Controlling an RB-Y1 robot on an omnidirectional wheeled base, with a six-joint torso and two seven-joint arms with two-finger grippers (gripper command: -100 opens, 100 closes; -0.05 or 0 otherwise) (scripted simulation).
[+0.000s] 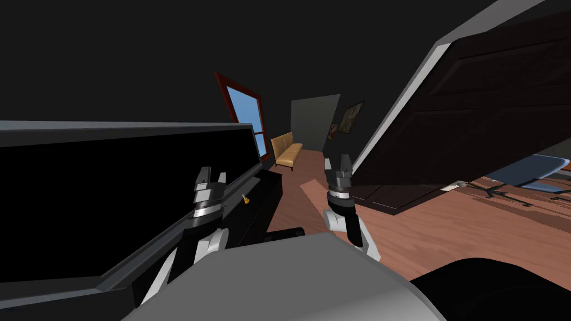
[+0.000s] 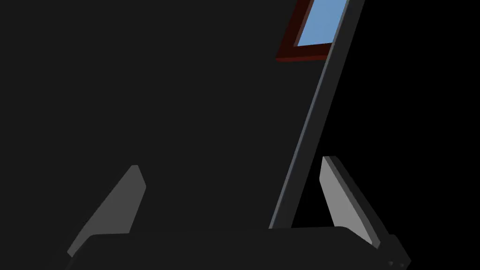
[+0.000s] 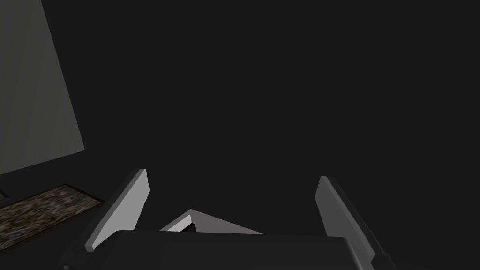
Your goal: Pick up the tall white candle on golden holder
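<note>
- Step: approach, nothing gripped yet.
- candle (image 1: 244, 198): a tiny gold speck on the dark tabletop (image 1: 269, 194), just beside the lower corner of the black screen (image 1: 111, 200). Too small to read its stem.
- left hand (image 1: 211, 174): in front of the screen's edge, near the candle, fingers wide, empty.
- right hand (image 1: 338, 161): well apart from the screen, fingers wide, empty.
- Next, my guess: the left hand goes past the screen's corner, drops to the candle, straddles it and closes.
- No readable writing or brands.

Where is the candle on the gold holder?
In the head view, the candle stands on the dark cabinet, just to the right of the left gripper, beside the big black screen.
</note>
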